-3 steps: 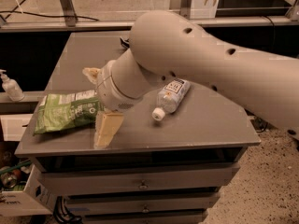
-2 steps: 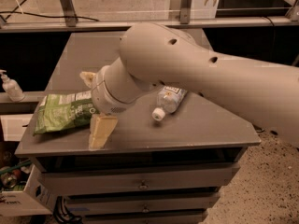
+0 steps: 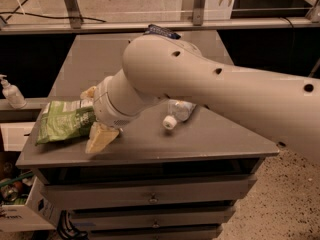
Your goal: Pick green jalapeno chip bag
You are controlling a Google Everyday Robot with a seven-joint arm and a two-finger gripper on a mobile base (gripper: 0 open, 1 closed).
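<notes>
Left on the cabinet top (image 3: pixel 210 139), gripper (image 3: pixel 91 118) spread wide astride the right end of the green jalapeno chip bag (image 3: pixel 62 121).

the gripper (image 3: pixel 91 118) sat at the left front of the table top (image 3: pixel 220 143), its fingers spread either side of the right end of the green jalapeno chip bag (image 3: pixel 62 121). the bulky arm (image 3: pixel 225 91) crossed from the right, covering the middle. a plastic bottle (image 3: pixel 176 113) lay just beside its wrist, and a dark blue bag (image 3: pixel 161 31) peeked out behind it. bare top showed at front right and back left.
</notes>
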